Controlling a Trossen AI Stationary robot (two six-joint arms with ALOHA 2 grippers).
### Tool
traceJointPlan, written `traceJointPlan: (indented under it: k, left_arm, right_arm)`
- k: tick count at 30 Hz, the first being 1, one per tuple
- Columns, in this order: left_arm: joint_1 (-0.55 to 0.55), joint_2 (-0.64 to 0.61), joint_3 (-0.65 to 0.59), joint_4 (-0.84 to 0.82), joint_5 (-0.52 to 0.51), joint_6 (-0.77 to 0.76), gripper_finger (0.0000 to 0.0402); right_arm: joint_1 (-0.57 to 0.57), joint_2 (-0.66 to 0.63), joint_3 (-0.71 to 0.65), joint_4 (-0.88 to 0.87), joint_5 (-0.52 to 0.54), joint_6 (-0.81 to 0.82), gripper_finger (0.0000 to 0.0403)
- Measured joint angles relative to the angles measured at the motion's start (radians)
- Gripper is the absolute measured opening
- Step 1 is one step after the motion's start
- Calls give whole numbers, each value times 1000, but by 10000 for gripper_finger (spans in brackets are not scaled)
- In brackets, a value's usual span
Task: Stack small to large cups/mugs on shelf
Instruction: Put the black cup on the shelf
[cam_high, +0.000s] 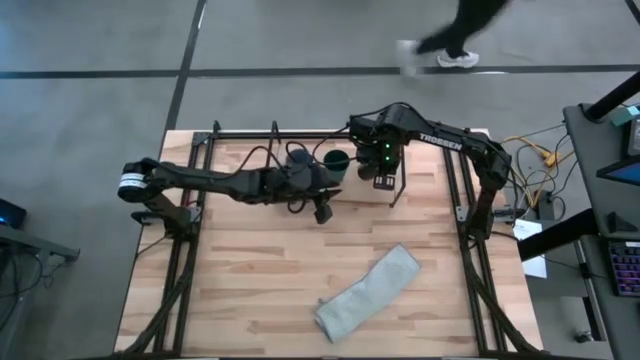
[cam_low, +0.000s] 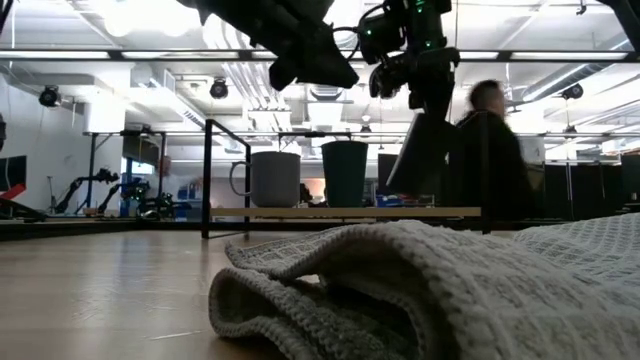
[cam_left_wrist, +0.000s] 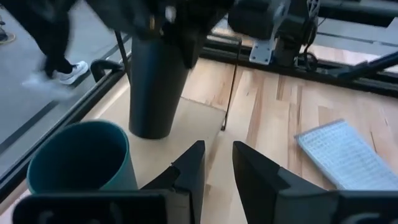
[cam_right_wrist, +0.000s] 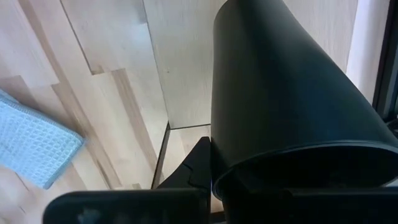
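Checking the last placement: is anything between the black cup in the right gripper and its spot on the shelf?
Nothing visible. The right gripper holds the black cup on or just above bare shelf board, apart from the teal cup. The left gripper is open nearby.

Overhead, table-level and two close wrist cameras all share the shelf (cam_high: 375, 190).

A tall black cup (cam_left_wrist: 155, 81), a dark teal cup (cam_left_wrist: 81, 158) and a grey-blue mug (cam_low: 272, 178) sit on the pale light-wood shelf (cam_left_wrist: 205, 118) framed in black rods, beside a grey-green waffle-weave cloth (cam_high: 368, 293) on the slatted blond-wood desk (cam_high: 260, 270).
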Motion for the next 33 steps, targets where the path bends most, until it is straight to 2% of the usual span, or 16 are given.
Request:
traceJointPlan:
  k: [15,25,33]
  left_arm:
    - [0,2,18,-2,17,0,68]
    - [0,2,18,-1,18,-7,68]
    - [0,2,18,-2,18,-8,68]
  right_arm:
    - [-13,29,3,-30,38,25,10]
    - [-13,29,4,-30,38,35,47]
    - [-13,29,4,-24,38,34,54]
